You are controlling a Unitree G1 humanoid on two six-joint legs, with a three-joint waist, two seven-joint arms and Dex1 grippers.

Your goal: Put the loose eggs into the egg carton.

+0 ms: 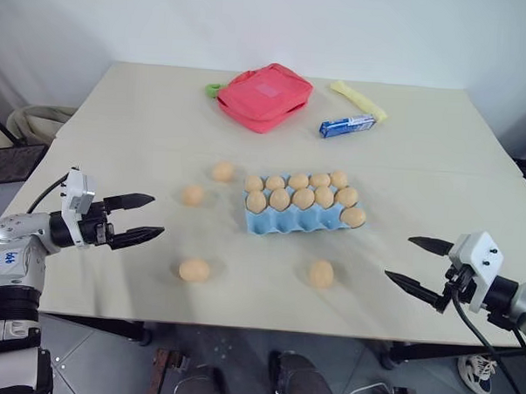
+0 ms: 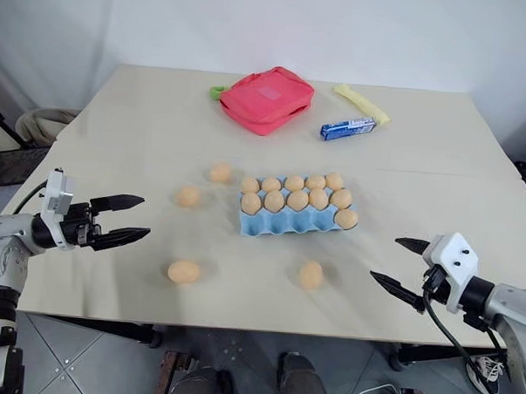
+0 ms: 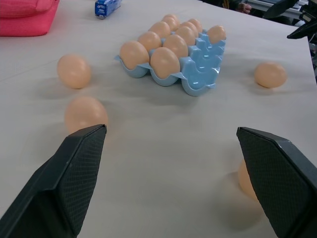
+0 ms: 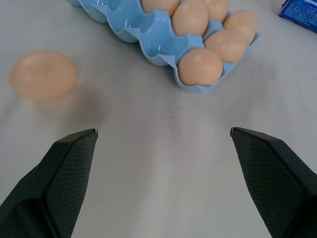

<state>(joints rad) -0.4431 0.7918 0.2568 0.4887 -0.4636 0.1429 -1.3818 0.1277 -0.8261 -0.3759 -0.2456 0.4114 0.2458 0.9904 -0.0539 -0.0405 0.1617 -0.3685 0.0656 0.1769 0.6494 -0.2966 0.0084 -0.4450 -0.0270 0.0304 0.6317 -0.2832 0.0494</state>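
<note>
The light-blue egg carton (image 1: 288,222) lies at the table's middle, its back rows filled with several eggs and most of its front row bare. Several loose eggs lie around it: one (image 1: 223,171) behind its left end, one (image 1: 192,195) further left, one (image 1: 194,270) at the front left and one (image 1: 322,274) in front of the carton. My left gripper (image 1: 157,215) hovers open at the left, to the left of the loose eggs, holding nothing. My right gripper (image 1: 398,257) hovers open at the front right, pointing toward the front egg (image 4: 43,74) and the carton (image 4: 153,34).
A red pouch (image 1: 265,95) lies at the back of the table (image 1: 118,121), with a small green item (image 1: 213,90) at its left. A blue wrapped bar (image 1: 347,126) and a yellow packet (image 1: 359,100) lie at the back right. The front edge is close below both grippers.
</note>
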